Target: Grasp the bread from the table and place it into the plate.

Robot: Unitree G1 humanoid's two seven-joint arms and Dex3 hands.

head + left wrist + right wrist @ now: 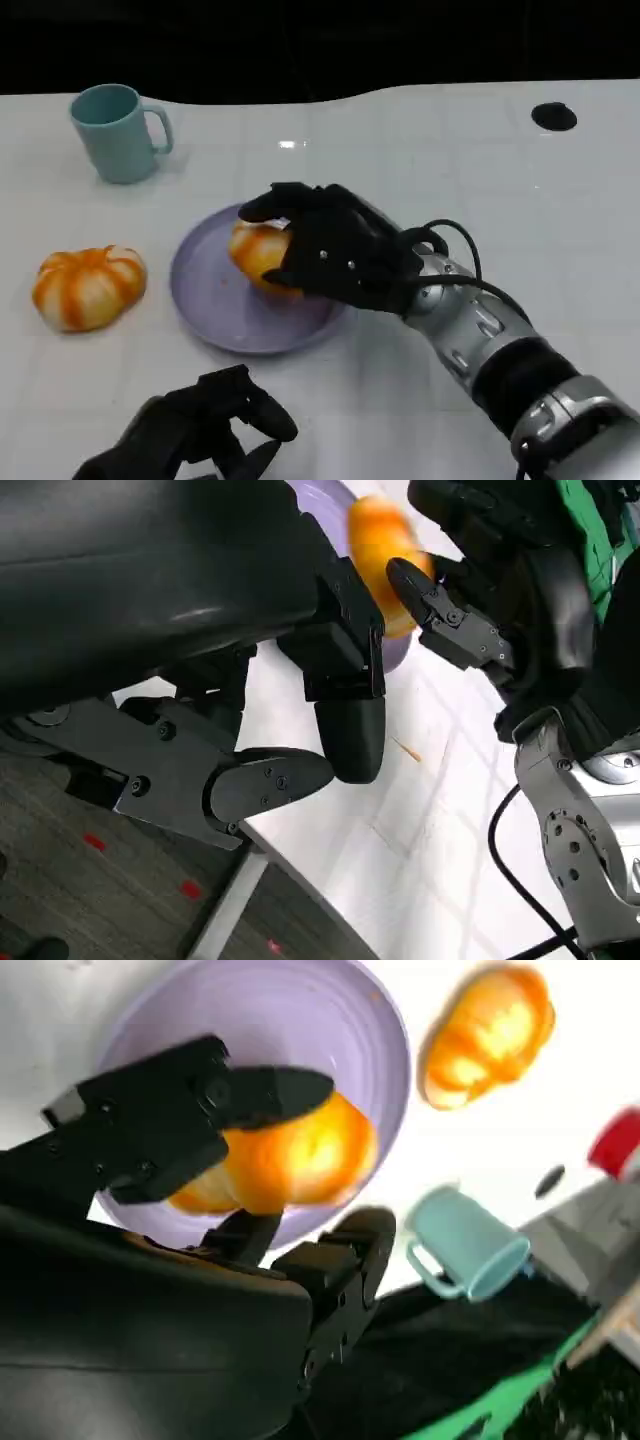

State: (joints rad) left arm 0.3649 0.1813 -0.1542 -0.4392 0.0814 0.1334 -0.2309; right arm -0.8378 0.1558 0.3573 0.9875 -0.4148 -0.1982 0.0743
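Note:
An orange-glazed bread roll (255,250) is over the middle of the lilac plate (215,300); whether it rests on the plate I cannot tell. My right hand (335,250) grips it from the right, fingers arched over its top. In the right wrist view the roll (290,1155) sits between black fingers (200,1090) above the plate (260,1020). My left hand (200,430) hovers near the front edge, loosely bent and holding nothing. The left wrist view shows that hand (300,710) with the held roll (385,550) beyond it.
A second orange bread (88,287) lies on the white table left of the plate. A teal mug (118,132) stands at the back left. A small black round mark (553,116) is at the far right. The table's near edge runs just under my left hand.

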